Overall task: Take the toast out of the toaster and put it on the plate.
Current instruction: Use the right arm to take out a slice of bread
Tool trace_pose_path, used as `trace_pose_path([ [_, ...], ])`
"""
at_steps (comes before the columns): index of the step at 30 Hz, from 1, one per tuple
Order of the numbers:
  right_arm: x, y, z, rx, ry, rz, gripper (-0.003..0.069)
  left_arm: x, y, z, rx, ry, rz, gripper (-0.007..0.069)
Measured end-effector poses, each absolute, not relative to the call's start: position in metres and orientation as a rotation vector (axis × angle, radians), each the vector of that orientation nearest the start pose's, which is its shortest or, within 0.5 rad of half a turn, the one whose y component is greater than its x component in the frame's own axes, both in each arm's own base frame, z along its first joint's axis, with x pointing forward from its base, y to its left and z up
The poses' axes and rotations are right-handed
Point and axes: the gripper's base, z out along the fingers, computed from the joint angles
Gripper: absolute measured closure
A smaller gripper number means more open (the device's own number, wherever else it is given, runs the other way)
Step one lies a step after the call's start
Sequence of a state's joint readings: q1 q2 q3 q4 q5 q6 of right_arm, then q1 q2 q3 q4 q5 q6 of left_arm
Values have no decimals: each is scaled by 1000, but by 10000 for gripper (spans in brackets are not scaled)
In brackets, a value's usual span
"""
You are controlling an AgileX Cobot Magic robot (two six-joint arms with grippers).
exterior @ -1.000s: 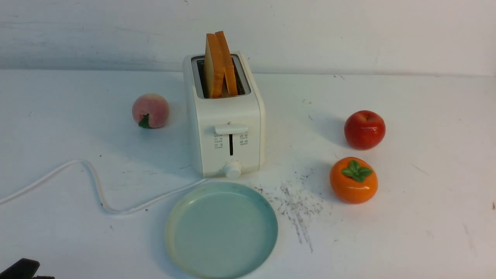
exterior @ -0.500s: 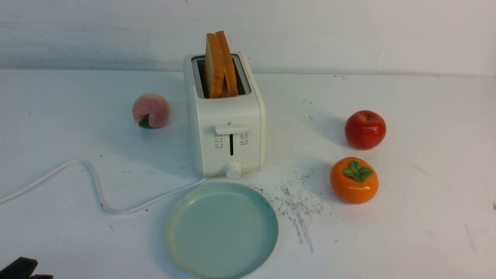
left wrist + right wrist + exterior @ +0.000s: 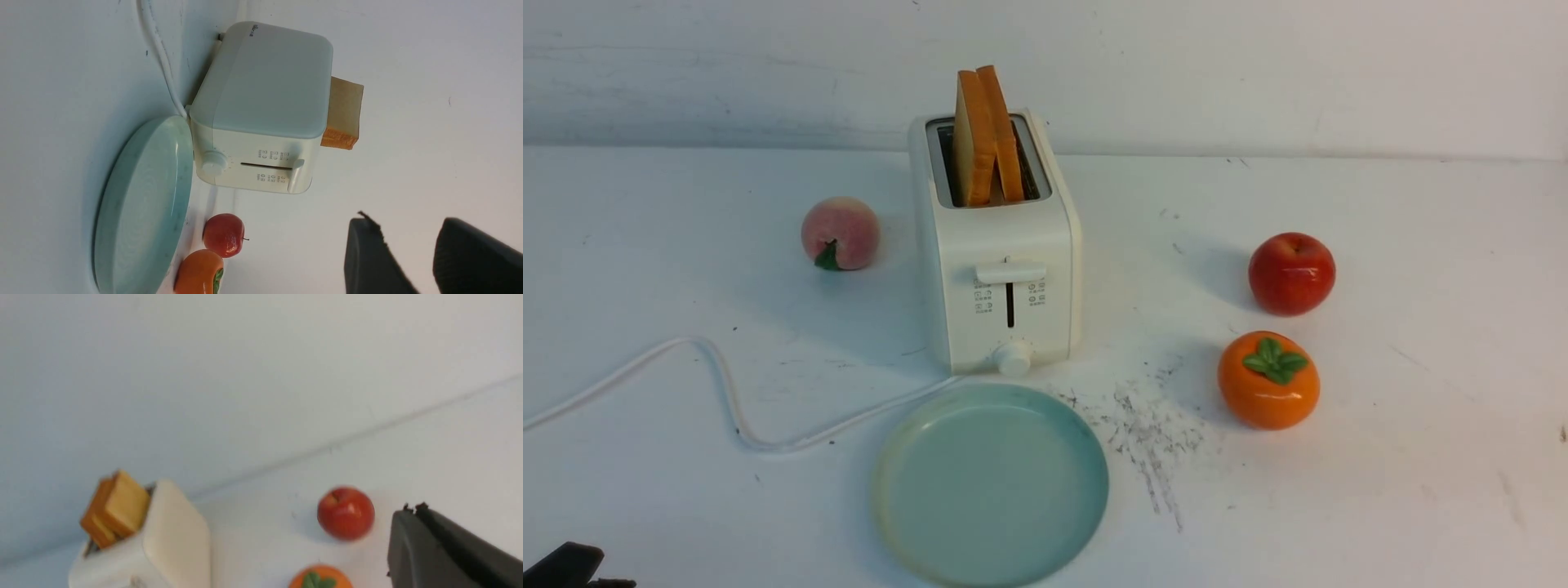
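Note:
The cream-white toaster [image 3: 1001, 253] stands at the middle of the table with two golden toast slices [image 3: 984, 131] sticking up from its slots. The pale blue-green plate [image 3: 990, 490] lies empty just in front of it. In the left wrist view the toaster [image 3: 265, 81], toast [image 3: 345, 114] and plate [image 3: 139, 204] show well ahead of my left gripper [image 3: 404, 222], which is open and empty. My right gripper [image 3: 412, 508] is shut on nothing, off to the side of the toaster [image 3: 175, 535] and toast [image 3: 116, 506]. A dark piece of the left arm [image 3: 564, 567] shows at the lower left corner.
A peach [image 3: 840, 233] sits left of the toaster. A red apple [image 3: 1291, 273] and an orange persimmon [image 3: 1267, 380] sit to its right. The white cord [image 3: 727, 392] snakes across the left front. Dark scuff marks [image 3: 1152, 433] lie right of the plate.
The dark piece of the left arm at the lower left corner has not moved. The toaster, toast, plate and fruit have not moved.

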State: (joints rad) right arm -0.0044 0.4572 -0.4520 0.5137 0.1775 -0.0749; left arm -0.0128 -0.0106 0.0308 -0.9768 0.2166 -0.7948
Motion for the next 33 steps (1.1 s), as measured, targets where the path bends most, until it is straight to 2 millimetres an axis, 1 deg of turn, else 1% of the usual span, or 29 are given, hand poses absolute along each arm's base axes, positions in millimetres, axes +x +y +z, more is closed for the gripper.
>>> trace_pose_path([
  [2, 135, 16, 332, 222, 1860, 416, 670, 55, -17, 192, -1296, 1318, -1443, 387],
  [5, 167, 24, 343, 163, 2070, 480, 667, 55, -17, 192, -1257, 1344, -1411, 387],
  [6, 174, 27, 345, 147, 2113, 502, 667, 55, -18, 192, -1234, 1360, -1392, 387],
  [7, 189, 31, 348, 99, 2199, 538, 667, 55, -18, 191, -1205, 1383, -1371, 387],
  [8, 194, 32, 347, 88, 2223, 548, 667, 55, -18, 191, -1193, 1392, -1362, 389],
  [9, 206, 39, 352, 4, 2291, 600, 667, 54, -21, 190, -1152, 1441, -1339, 394],
  [10, 213, 43, 354, -28, 2309, 624, 666, 54, -21, 190, -1149, 1447, -1340, 398],
  [11, 225, 60, 358, -176, 2361, 701, 665, 53, -25, 188, -1133, 1499, -1359, 423],
  [12, 231, 72, 360, -266, 2373, 741, 664, 52, -27, 188, -1137, 1517, -1390, 449],
  [13, 232, 74, 360, -283, 2375, 745, 664, 52, -28, 187, -1142, 1521, -1405, 449],
  [14, 242, 98, 364, -411, 2372, 793, 664, 50, -32, 188, -1145, 1538, -1461, 500],
  [15, 244, 117, 366, -498, 2362, 810, 664, 50, -34, 189, -1129, 1551, -1487, 540],
  [16, 249, 129, 367, -552, 2352, 808, 664, 49, -36, 189, -1105, 1572, -1498, 570],
  [18, 252, 155, 368, -652, 2348, 788, 664, 46, -40, 194, -1023, 1608, -1506, 631],
  [20, 260, 181, 367, -729, 2364, 713, 664, 42, -45, 207, -887, 1646, -1508, 638],
  [21, 264, 192, 366, -760, 2375, 644, 664, 39, -47, 214, -824, 1660, -1510, 638],
  [24, 279, 220, 364, -782, 2412, 479, 663, 31, -52, 233, -697, 1683, -1530, 638],
  [27, 294, 241, 362, -775, 2424, 314, 661, 24, -56, 250, -602, 1694, -1536, 638],
  [28, 301, 246, 362, -762, 2418, 268, 660, 22, -56, 255, -577, 1699, -1529, 638],
  [29, 303, 246, 362, -760, 2414, 250, 659, 22, -57, 256, -570, 1710, -1528, 638],
  [32, 329, 260, 364, -716, 2371, 186, 659, 23, -62, 268, -504, 1846, -1485, 638],
  [33, 338, 264, 365, -696, 2346, 188, 659, 28, -63, 272, -498, 1935, -1454, 638],
])
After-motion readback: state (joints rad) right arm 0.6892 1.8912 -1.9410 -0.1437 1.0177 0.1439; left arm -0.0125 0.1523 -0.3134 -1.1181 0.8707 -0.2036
